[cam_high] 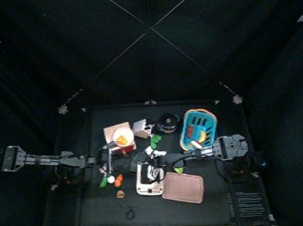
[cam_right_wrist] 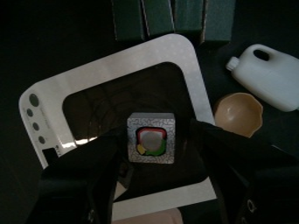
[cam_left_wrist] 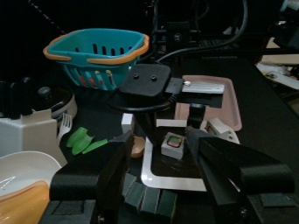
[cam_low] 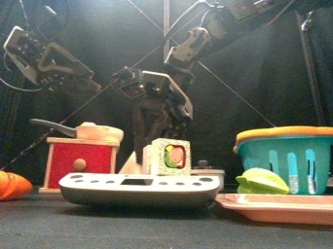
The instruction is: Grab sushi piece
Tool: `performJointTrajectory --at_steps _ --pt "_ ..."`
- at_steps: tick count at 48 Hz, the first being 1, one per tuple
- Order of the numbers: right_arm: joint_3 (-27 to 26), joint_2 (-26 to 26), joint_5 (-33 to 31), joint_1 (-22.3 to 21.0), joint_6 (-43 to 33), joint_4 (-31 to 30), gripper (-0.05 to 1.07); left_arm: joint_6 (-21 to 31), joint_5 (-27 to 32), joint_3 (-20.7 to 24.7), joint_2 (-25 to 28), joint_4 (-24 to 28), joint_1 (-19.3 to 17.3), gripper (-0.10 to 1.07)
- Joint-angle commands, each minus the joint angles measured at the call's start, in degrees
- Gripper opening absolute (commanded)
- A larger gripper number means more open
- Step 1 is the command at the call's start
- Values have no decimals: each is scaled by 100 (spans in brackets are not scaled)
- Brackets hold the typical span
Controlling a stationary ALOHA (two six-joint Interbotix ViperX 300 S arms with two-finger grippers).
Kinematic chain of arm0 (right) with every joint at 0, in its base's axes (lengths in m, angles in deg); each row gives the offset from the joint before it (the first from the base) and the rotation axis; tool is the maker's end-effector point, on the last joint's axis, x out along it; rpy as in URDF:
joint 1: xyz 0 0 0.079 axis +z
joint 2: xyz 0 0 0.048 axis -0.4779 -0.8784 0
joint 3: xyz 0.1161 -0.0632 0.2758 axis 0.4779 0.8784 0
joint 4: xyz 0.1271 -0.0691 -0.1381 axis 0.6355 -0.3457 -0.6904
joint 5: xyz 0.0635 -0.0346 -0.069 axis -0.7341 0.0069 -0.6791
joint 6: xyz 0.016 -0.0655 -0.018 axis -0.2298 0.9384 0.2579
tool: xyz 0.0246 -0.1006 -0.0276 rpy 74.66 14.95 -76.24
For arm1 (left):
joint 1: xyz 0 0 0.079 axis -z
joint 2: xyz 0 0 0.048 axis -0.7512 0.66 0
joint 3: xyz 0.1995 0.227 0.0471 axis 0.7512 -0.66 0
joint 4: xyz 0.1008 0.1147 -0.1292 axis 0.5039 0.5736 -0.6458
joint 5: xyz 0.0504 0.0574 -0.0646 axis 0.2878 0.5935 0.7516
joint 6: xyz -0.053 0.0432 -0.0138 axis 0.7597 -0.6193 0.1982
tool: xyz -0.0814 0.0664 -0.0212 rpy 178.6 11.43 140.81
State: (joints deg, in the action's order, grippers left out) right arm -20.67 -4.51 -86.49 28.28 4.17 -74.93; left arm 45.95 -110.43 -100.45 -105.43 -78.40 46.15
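From above, the tabletop (cam_high: pixel 83 214) is crowded: the teal basket (cam_high: pixel 198 129) sits toward my right arm's side, the pink tray (cam_high: pixel 185 189) near the front, and the scale (cam_high: pixel 149 180) to the left of the tray with my right arm reaching over it. The sushi piece is too small to pick out here.

From the front, the sushi piece (cam_low: pixel 170 157) stands upright on the scale's platform, and my right end effector (cam_low: pixel 162 124) hangs directly behind and above it.

My left wrist camera shows the sushi piece (cam_left_wrist: pixel 174 143) on the white platform under the right arm's black wrist; my left end effector (cam_left_wrist: pixel 163 166) waits spread wide, near but apart from it.

My right wrist camera looks straight down: the sushi piece (cam_right_wrist: pixel 152 139) sits centred between my 2 jaws, which are wide open, one on each side. I judge the approach aligned, so the step now calls for closing gently on the flat sides without tipping the piece, then lifting straight up.
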Motion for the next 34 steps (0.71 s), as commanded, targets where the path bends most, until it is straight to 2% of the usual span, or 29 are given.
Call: performJointTrajectory --at_steps 1,9,22,34 --pt "-141 132 18 -9 0 -18 90 0 -26 62 0 -9 -9 88" --pt "-132 105 9 -18 -9 -62 87 0 -26 62 -9 0 -9 88" --pt "-132 141 0 -9 -35 -62 70 0 -26 62 0 0 -9 88" --pt "-79 527 0 -9 -44 -105 69 0 -26 62 0 0 -9 88"
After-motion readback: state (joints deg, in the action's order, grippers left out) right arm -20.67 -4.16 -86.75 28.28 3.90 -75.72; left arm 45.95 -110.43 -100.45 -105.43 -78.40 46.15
